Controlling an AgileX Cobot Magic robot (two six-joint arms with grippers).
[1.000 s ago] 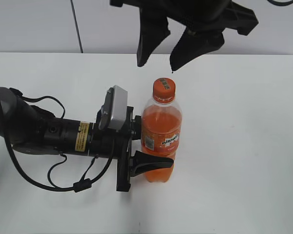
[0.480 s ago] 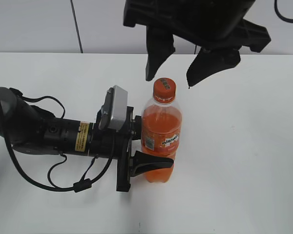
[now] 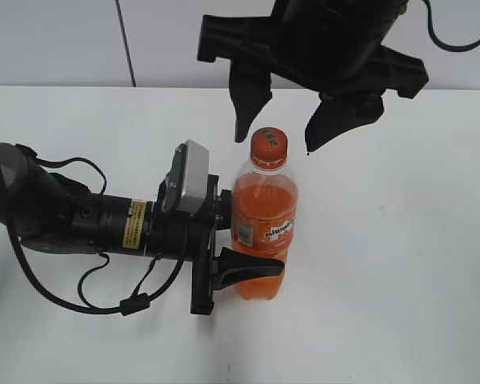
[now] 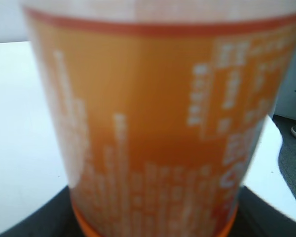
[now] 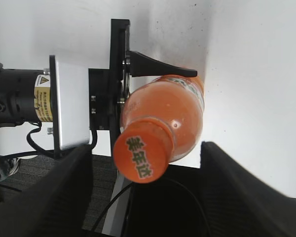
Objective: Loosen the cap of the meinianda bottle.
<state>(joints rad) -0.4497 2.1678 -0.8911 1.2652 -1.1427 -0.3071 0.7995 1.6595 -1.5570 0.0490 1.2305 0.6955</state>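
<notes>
Bottle (image 3: 264, 228) upright on the white table (image 3: 400, 240), long axis vertical, cap (image 3: 269, 146) pointing up. Left gripper (image 3: 236, 240) comes in level from the left and is clamped on the lower body; one black finger (image 3: 252, 266) wraps the front. Right gripper (image 3: 276, 140) hangs above, fingers spread wide either side of the cap, not touching it. Right wrist view looks straight down on the cap top (image 5: 140, 155) and its print, which the exterior view barely shows. Left wrist view is all blurred orange label (image 4: 153, 138), no cap.
</notes>
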